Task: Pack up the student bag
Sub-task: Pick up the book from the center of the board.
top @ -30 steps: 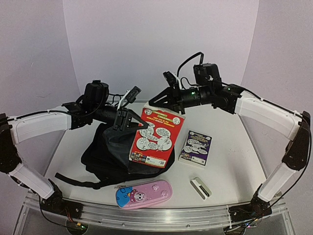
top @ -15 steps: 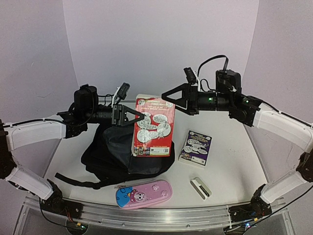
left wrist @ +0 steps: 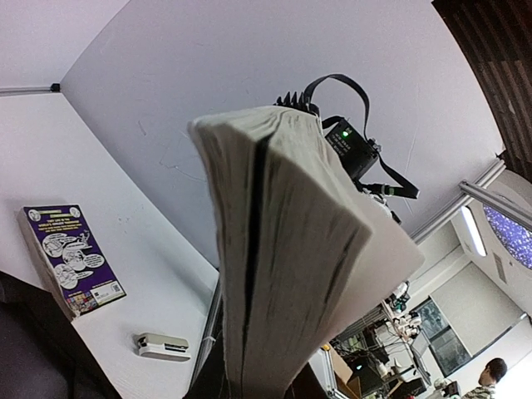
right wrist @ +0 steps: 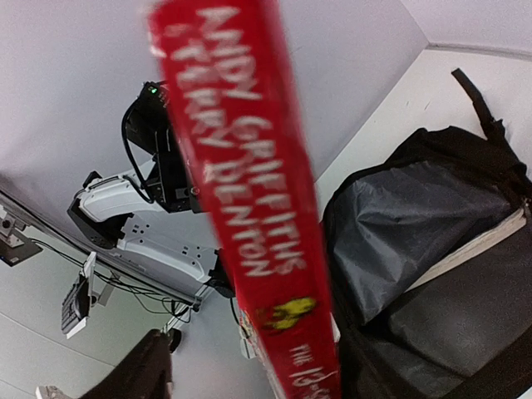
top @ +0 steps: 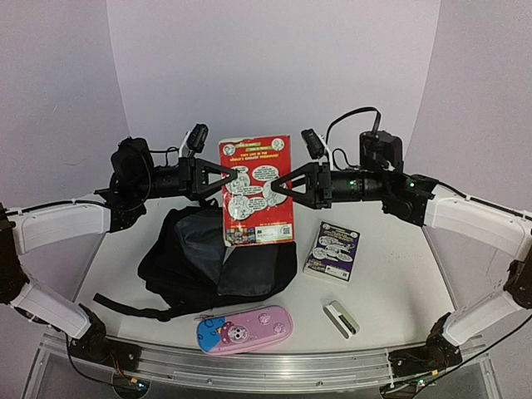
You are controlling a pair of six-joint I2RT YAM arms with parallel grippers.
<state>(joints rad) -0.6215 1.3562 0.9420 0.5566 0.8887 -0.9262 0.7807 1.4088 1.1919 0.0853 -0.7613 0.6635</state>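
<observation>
1. I've lifted the red paperback comic book off the large black fabric backpack; it now stands upright in the air.
2. My left hand clamps its page edge. My right hand has closed in on the spine, but I cannot tell whether it grips.
3. The backpack lies open on the surface just below, so lowering the book in looks like my next move.

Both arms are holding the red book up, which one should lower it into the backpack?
Probably right. The left fingers grip the red book on the side above the student bag, whose mouth gapes below; the right fingers are closing on the spine side to take the book over.
</observation>
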